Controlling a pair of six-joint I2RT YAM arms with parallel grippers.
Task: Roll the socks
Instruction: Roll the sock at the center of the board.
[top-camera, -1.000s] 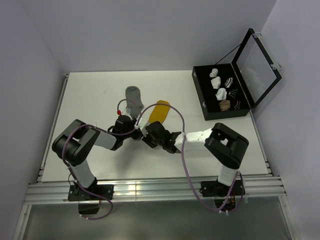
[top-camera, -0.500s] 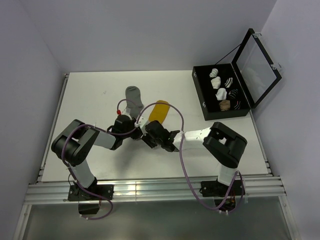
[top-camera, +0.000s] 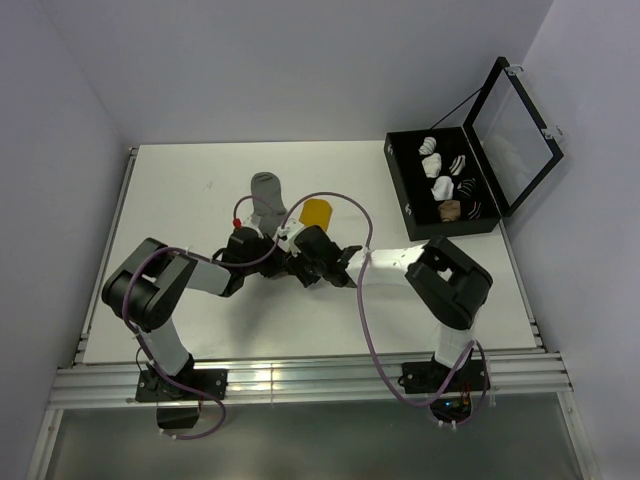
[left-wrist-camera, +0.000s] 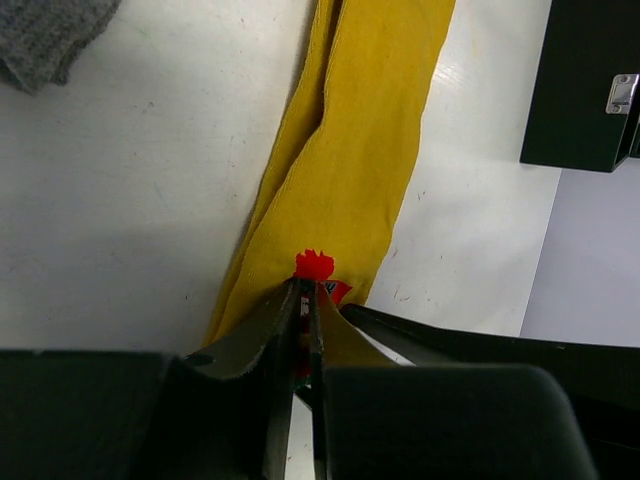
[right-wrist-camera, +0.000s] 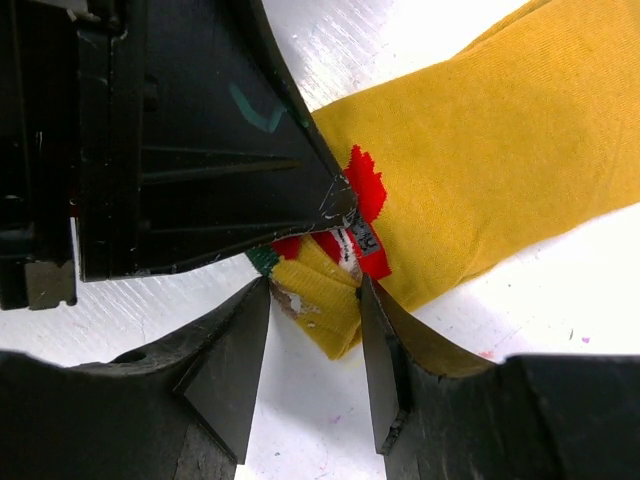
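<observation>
The mustard-yellow sock (left-wrist-camera: 370, 130) lies flat on the white table, its far end showing as a yellow patch (top-camera: 318, 213) in the top view. My left gripper (left-wrist-camera: 306, 285) is shut on its cuff, right at the red mark (left-wrist-camera: 314, 265). My right gripper (right-wrist-camera: 312, 300) is open, and its two fingers (right-wrist-camera: 385, 335) straddle the folded yellow cuff (right-wrist-camera: 318, 305) just beside the left gripper's tip (right-wrist-camera: 335, 200). The grey sock (top-camera: 267, 190) lies flat just beyond the two grippers (top-camera: 290, 255), and neither touches it.
A black case (top-camera: 440, 185) with its lid up stands at the back right, holding white, striped and tan sock bundles. Its corner (left-wrist-camera: 590, 80) shows in the left wrist view. The purple cables loop over both arms.
The right gripper has barely moved and is still beside the left gripper at the yellow sock's cuff. Less of the yellow sock shows in the top view.
</observation>
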